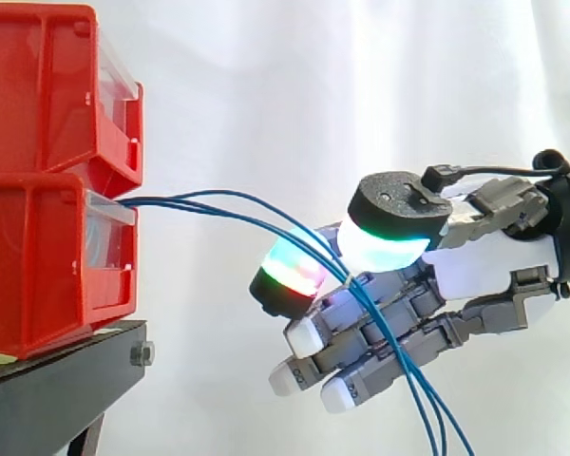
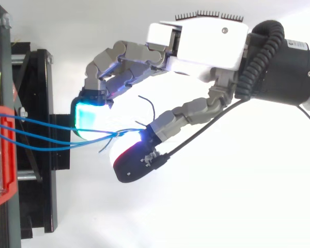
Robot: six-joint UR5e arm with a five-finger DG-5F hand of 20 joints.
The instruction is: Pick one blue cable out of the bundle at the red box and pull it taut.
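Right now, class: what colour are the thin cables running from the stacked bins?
Blue; the cables show best in the side view.

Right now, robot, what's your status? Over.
Robot hand at the cables, grip unclear. Cables slack, curving from red box. Nothing in the way.

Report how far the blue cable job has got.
Done: the hand is at the blue cables, which leave the red box, run across the hand and hang down past it. In hand: singling one out. Several strands bunch together there, and I cannot tell whether any is gripped. Left: separating one cable and pulling it taut. The strands curve between box and hand.
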